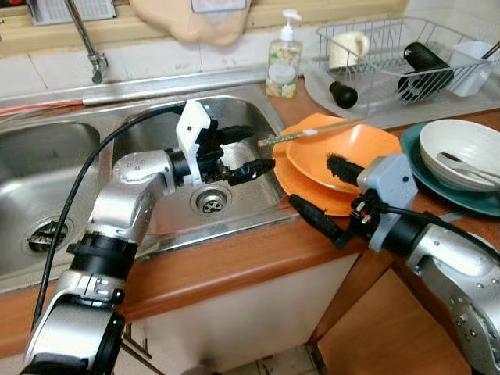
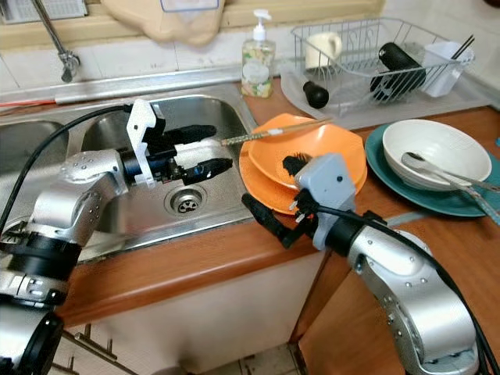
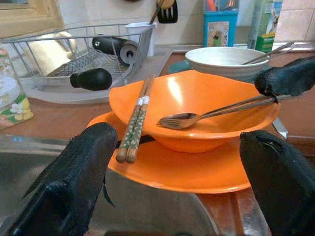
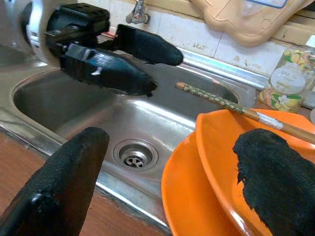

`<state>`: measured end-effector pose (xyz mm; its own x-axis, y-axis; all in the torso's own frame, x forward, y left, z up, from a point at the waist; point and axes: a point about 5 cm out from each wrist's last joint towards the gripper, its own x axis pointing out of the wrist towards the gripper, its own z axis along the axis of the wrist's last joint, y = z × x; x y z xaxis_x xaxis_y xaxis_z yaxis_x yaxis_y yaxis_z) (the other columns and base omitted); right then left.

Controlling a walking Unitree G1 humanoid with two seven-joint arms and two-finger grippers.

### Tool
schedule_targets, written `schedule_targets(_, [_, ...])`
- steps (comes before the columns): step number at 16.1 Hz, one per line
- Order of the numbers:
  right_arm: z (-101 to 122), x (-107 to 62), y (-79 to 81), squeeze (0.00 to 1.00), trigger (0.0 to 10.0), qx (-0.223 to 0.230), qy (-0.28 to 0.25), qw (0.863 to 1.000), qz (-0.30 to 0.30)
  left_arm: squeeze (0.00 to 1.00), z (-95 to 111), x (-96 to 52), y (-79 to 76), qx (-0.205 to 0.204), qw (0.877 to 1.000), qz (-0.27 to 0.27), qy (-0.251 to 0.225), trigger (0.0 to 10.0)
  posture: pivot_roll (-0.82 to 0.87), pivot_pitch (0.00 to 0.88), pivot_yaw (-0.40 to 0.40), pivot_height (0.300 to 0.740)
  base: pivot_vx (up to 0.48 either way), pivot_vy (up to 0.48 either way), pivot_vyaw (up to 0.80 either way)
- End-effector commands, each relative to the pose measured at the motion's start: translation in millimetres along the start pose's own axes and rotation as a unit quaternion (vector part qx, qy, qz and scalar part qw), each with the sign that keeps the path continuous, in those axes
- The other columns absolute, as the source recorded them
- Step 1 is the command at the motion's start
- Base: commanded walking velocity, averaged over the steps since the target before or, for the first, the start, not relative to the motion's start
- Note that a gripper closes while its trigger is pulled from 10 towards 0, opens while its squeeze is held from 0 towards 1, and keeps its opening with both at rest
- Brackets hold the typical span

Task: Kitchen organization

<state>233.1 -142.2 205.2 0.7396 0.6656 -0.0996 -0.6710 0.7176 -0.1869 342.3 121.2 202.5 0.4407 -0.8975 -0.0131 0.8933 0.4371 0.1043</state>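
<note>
Head views: the left gripper [image 1: 248, 151] is held out over the sink [image 1: 156, 133], fingers spread wide with nothing between them, aimed at the chopsticks [image 1: 301, 136]. The chopsticks are laid across the rim of the orange bowl [image 1: 367, 144], their tips sticking out over the sink, just beside the upper finger. The bowl is set on an orange plate [image 1: 301, 187] at the counter [image 1: 234, 266] edge. The right gripper [image 1: 328, 195] is spread wide too; one finger is inside the bowl, the other is over the counter by the plate's rim, so the bowl's near side is straddled. Nothing is gripped. A white bowl [image 1: 457, 148] with a spoon sits on a teal plate [image 1: 422, 168] further right. A soap bottle [image 1: 283, 58] and a dish rack [image 1: 398, 55] are seen behind.

Left wrist view: both fingers [image 3: 74, 172] are seen wide apart, with the orange bowl between them in the distance. The chopsticks are leaned on the bowl's rim, and a fork [image 3: 197, 118] is lying inside it. The tip of the right gripper's finger is seen touching the fork handle, or very near it, hard to call.

Right wrist view: the fingers [image 4: 64, 182] are wide apart, one over the counter and one over the bowl. The left gripper is seen across the sink, above the drain [image 4: 135, 156], near the chopstick tips.
</note>
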Motion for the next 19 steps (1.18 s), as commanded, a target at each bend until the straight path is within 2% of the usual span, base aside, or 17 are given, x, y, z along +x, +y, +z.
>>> schedule_targets(1, [4, 0.7, 1.9, 0.0, 10.0, -0.012, -0.008, 1.0, 0.002, 0.0, 2, 4.7, 1.5, 0.01, 1.0, -0.01, 0.004, 10.0, -0.12, 0.0, 0.072, 0.74, 0.0, 0.0, 0.0])
schedule_targets(3, [4, 1.5, 2.9, 0.0, 10.0, -0.016, -0.008, 1.0, 0.006, 0.0, 1, 8.7, 2.1, 0.006, 1.0, -0.019, 0.003, 10.0, -0.12, 0.0, 0.073, 0.74, 0.0, 0.0, 0.0])
schedule_targets(4, [4, 2.7, 3.4, 0.0, 10.0, -0.016, -0.01, 1.0, 0.009, 0.0, -1, 12.4, 2.7, 0.002, 1.0, -0.023, 0.005, 6.8, -0.12, 0.0, 0.076, 0.74, 0.0, 0.0, 0.0])
schedule_targets(5, [4, 3.3, 3.7, 0.0, 10.0, -0.016, -0.011, 1.0, 0.01, 0.0, -2, 14.5, 3.0, 0.0, 1.0, -0.023, 0.005, 5.4, -0.12, 0.0, 0.076, 0.74, 0.0, 0.0, 0.0])
schedule_targets(6, [4, 4.5, 4.1, 0.0, 10.0, -0.018, -0.01, 1.0, 0.011, 0.0, -3, 17.8, 4.1, -0.002, 1.0, -0.021, 0.003, 1.9, -0.13, 0.0, 0.079, 0.74, 0.0, 0.0, 0.0])
schedule_targets(10, [3, 5.5, 5.2, 0.0, 10.0, -0.017, -0.007, 1.0, 0.011, 0.0, -5, 23.7, 4.9, -0.002, 1.0, -0.027, 0.005, 1.4, -0.13, 0.0, 0.085, 0.74, 0.0, 0.0, 0.0])
schedule_targets(11, [3, 5.5, 5.0, 0.0, 10.0, -0.017, -0.007, 1.0, 0.01, 0.0, -5, 24.7, 5.6, 0.0, 1.0, -0.027, 0.006, 0.6, -0.13, 0.0, 0.087, 0.74, 0.0, 0.0, 0.0])
schedule_targets(14, [3, 5.8, 3.6, 0.0, 10.0, -0.023, -0.006, 1.0, 0.004, 0.0, -4, 26.8, 6.7, 0.004, 1.0, -0.029, 0.003, 0.1, -0.13, 0.0, 0.089, 0.74, 0.0, 0.0, 0.0])
schedule_targets(19, [3, 5.9, 3.5, 0.0, 10.0, -0.025, -0.002, 1.0, 0.005, 0.0, -4, 28.3, 7.5, 0.01, 1.0, -0.029, 0.0, 0.0, -0.14, 0.0, 0.09, 0.74, 0.0, 0.0, 0.0])
